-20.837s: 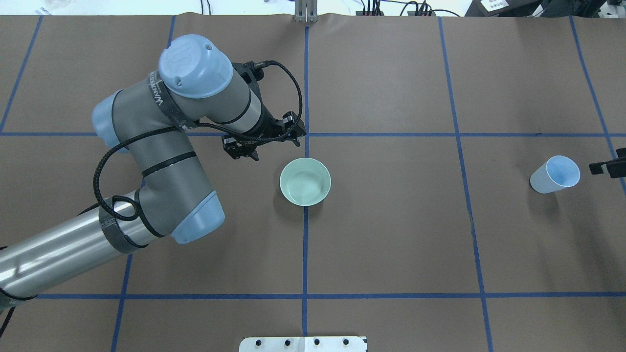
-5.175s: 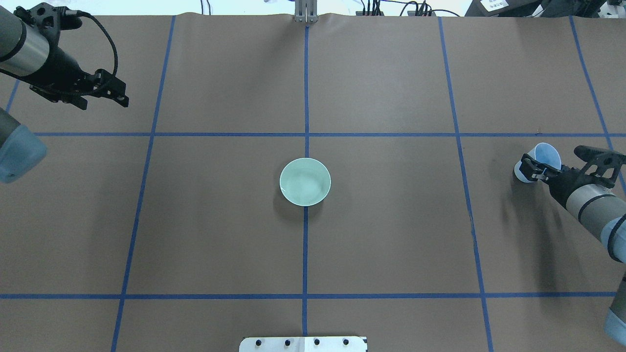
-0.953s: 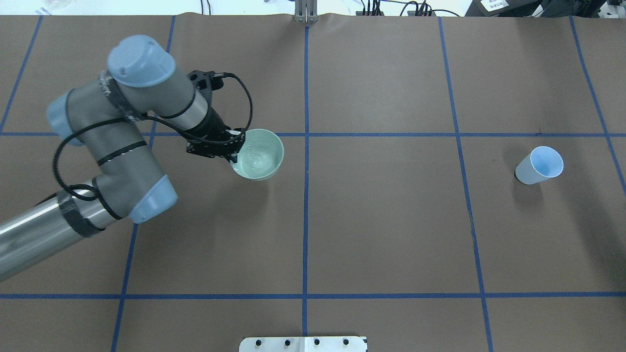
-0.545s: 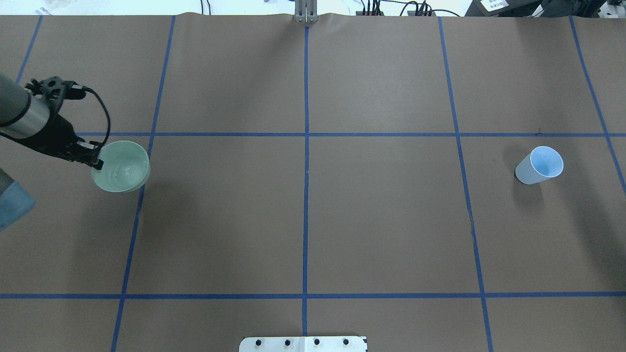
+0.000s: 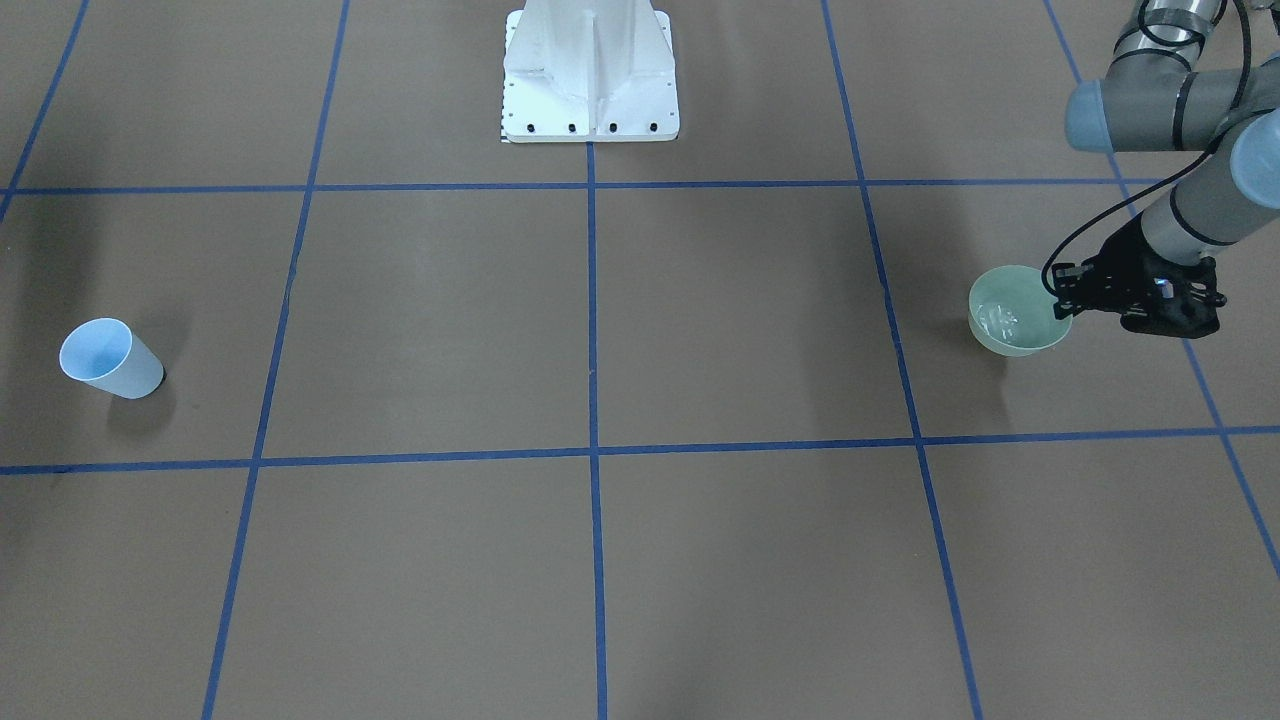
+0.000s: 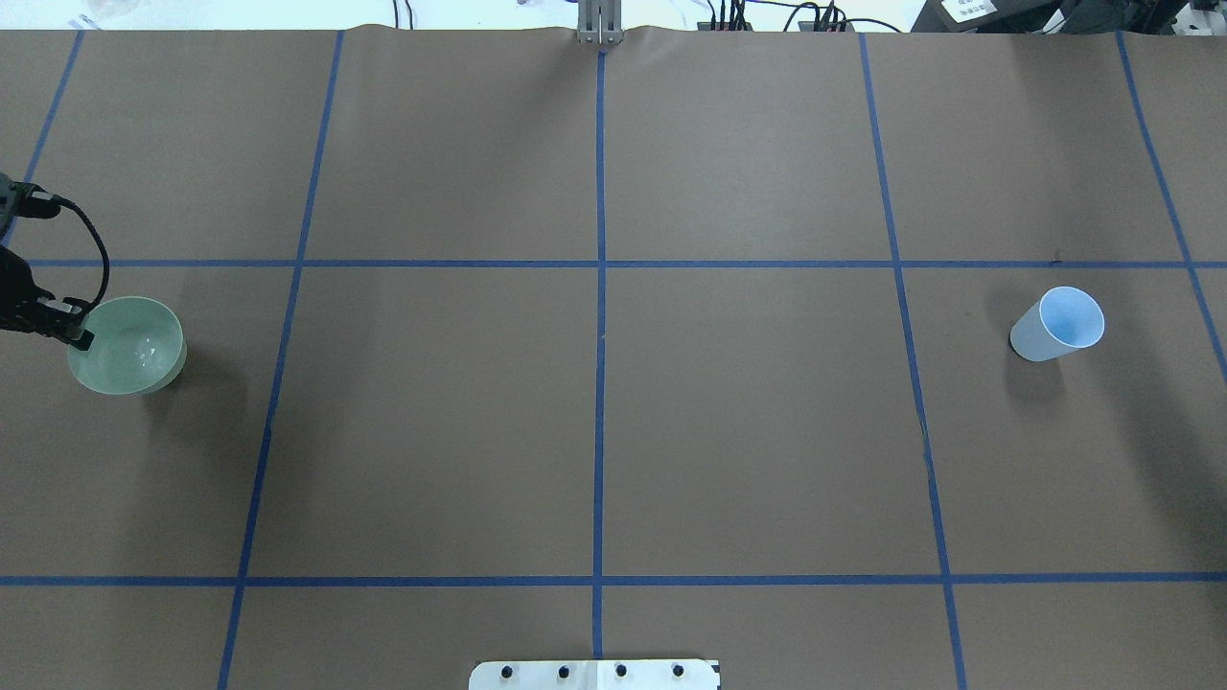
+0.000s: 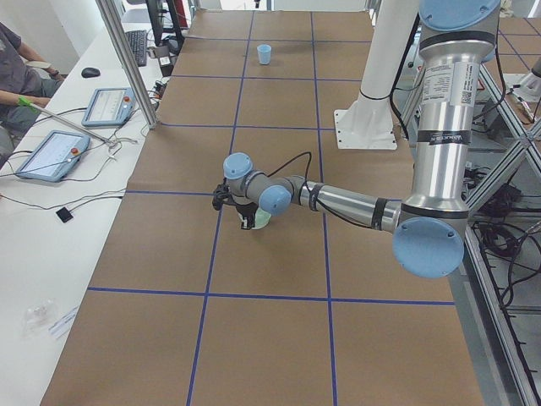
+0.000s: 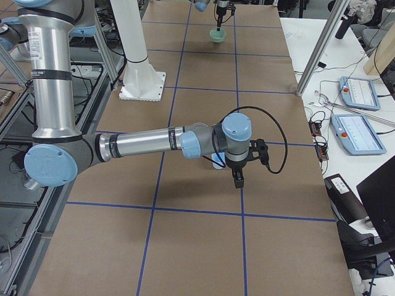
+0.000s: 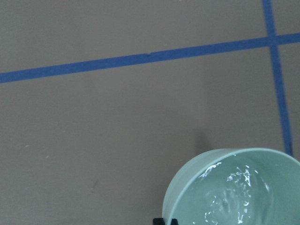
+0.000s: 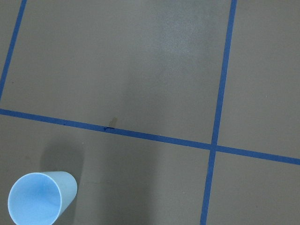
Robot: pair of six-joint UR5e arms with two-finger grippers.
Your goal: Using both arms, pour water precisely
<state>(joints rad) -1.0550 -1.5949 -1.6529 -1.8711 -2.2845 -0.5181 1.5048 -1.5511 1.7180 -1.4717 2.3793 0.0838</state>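
A pale green bowl (image 6: pixel 129 347) holding water hangs near the table's left edge, its shadow offset on the brown paper. My left gripper (image 6: pixel 81 335) is shut on the bowl's rim, on the side towards the table's edge. The front-facing view shows the same grip, gripper (image 5: pixel 1063 298) on bowl (image 5: pixel 1015 315). Rippled water fills the bowl (image 9: pixel 234 190) in the left wrist view. A light-blue cup (image 6: pixel 1059 324) stands alone at the far right, also low in the right wrist view as the cup (image 10: pixel 40 204). My right gripper (image 8: pixel 237 177) shows only in the exterior right view, hovering by the cup; I cannot tell its state.
The white pedestal base (image 5: pixel 590 75) stands at the robot's side of the table. Blue tape lines (image 6: pixel 599 383) grid the brown paper. A metal post (image 7: pixel 127 59), tablets (image 7: pixel 52 154) and a seated person's arm (image 7: pixel 19 80) line the side bench.
My left arm has carried the bowl leftwards, from the table's middle to its left edge. The cup has moved slightly leftwards. The right gripper, at the cup 5 s ago, has left the overhead view.
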